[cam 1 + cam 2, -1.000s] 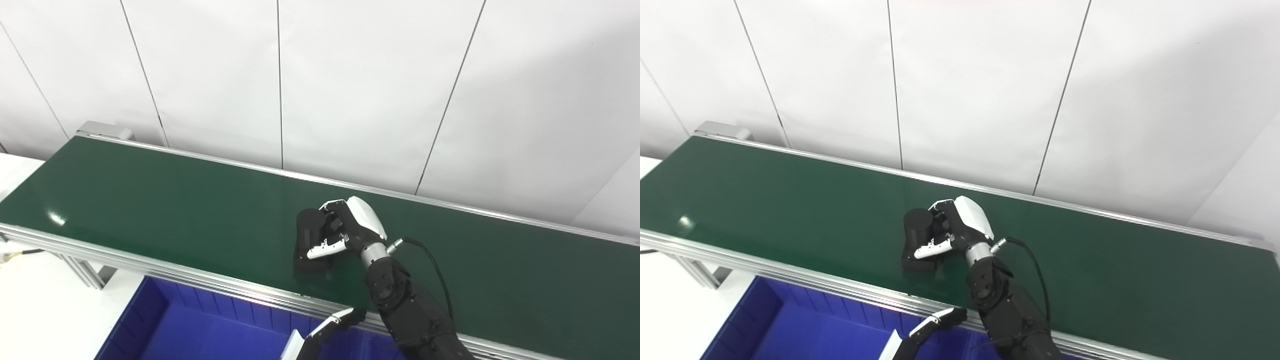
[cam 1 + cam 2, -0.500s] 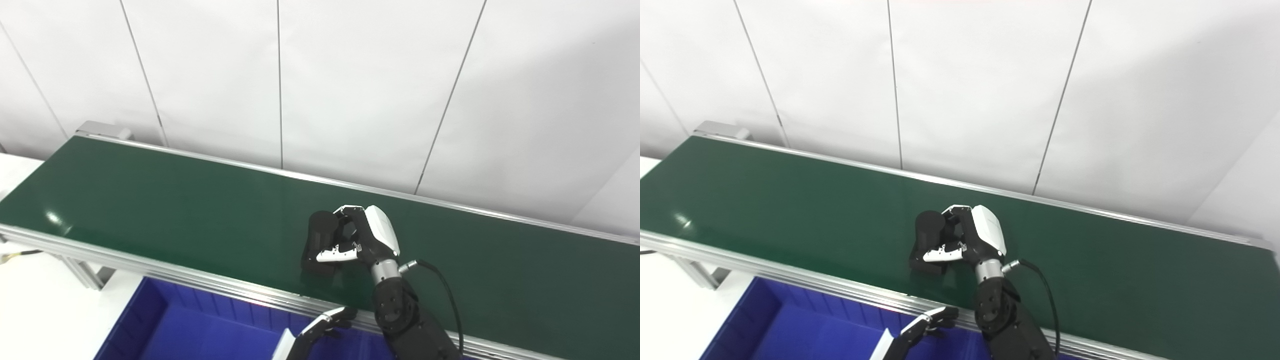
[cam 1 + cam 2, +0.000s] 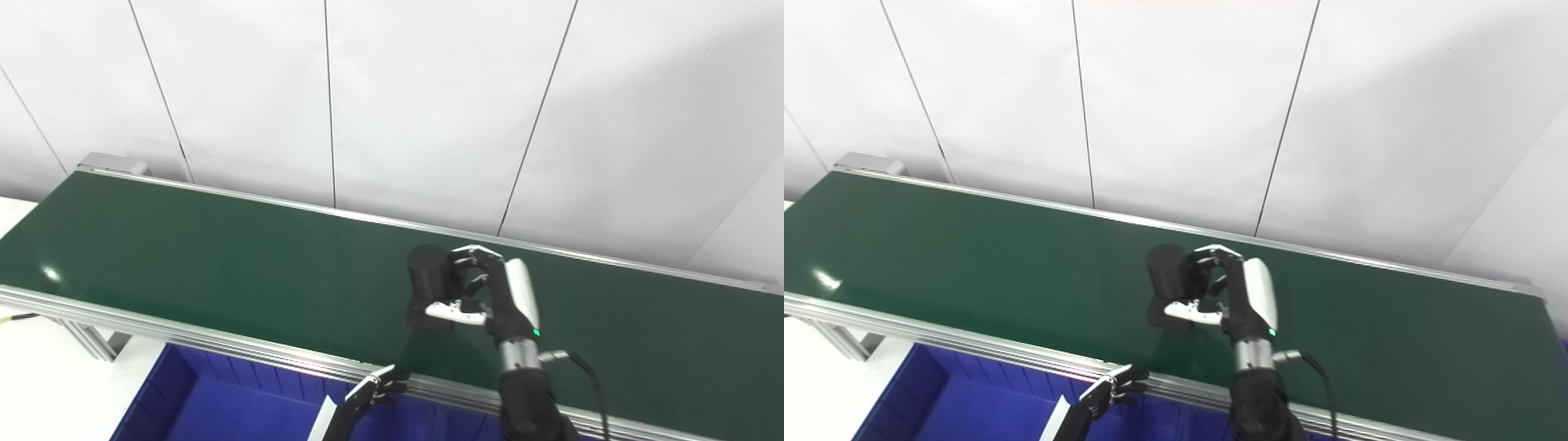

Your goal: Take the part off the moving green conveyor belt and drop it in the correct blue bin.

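Below the belt's near rail my left hand (image 3: 375,392) waits, fingers loosely apart over the blue plastic bin (image 3: 202,407), while my right hand (image 3: 490,297) clamps the black cylindrical part (image 3: 427,283) above the green conveyor belt (image 3: 184,257), so carrying it to the bin comes next.

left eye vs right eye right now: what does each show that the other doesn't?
Only the left eye view: a white surface past the belt's far left end.

Only the right eye view: the belt's right end, with a sliver of blue below it.

Both: the right hand shut on the black part over the green conveyor belt, the left hand low by the near rail, its state unclear, and the blue bin below.
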{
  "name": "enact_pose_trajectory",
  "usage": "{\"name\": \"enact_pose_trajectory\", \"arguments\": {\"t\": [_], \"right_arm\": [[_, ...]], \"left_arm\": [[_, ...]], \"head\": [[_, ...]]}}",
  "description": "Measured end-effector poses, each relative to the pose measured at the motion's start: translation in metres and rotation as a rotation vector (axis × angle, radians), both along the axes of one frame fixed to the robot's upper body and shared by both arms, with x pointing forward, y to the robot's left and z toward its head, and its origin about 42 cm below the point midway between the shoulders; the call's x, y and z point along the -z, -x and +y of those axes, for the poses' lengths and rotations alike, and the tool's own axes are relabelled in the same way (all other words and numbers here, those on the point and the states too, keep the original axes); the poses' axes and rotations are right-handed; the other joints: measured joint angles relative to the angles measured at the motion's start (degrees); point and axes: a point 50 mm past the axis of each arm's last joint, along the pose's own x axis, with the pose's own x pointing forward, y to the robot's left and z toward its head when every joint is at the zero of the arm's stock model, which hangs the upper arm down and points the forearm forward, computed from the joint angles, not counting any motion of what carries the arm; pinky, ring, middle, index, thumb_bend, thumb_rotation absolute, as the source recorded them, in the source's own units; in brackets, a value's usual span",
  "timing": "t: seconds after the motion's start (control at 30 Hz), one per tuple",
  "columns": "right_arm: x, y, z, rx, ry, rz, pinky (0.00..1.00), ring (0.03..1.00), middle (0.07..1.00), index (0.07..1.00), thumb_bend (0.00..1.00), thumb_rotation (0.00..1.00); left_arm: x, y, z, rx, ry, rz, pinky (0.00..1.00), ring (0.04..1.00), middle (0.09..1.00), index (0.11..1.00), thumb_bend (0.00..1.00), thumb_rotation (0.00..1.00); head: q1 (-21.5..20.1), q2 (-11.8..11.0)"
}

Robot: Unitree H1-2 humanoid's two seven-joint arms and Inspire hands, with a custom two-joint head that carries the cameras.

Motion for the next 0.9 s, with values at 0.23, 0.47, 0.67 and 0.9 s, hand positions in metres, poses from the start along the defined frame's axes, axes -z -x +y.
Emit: {"name": "enact_pose_trajectory", "arguments": {"t": [0.23, 0.47, 0.67, 0.9], "right_arm": [[-0.011, 0.041, -0.036, 0.074, -0.029, -0.001, 0.37, 0.431, 0.447, 0.541, 0.51, 0.0], [-0.005, 0.087, -0.065, 0.112, -0.015, 0.041, 0.35, 0.411, 0.444, 0.537, 0.52, 0.0], [0.003, 0.122, -0.083, 0.122, 0.023, 0.09, 0.32, 0.382, 0.439, 0.54, 0.52, 0.0], [0.016, 0.158, -0.097, 0.121, 0.088, 0.172, 0.34, 0.419, 0.453, 0.535, 0.52, 0.0]], "left_arm": [[-0.005, -0.001, 0.012, 0.002, 0.029, 0.018, 0.69, 0.751, 0.797, 0.809, 0.82, 0.31], [-0.01, -0.003, 0.023, 0.002, 0.035, 0.018, 0.69, 0.751, 0.786, 0.812, 0.83, 0.36], [-0.015, -0.002, 0.026, 0.007, 0.057, 0.02, 0.69, 0.75, 0.787, 0.813, 0.83, 0.35], [-0.016, -0.003, 0.03, 0.022, 0.081, 0.031, 0.69, 0.76, 0.796, 0.821, 0.83, 0.34]], "head": [[-3.08, 2.38], [-5.19, 4.4], [-6.16, 5.81], [-7.57, 7.48]]}}
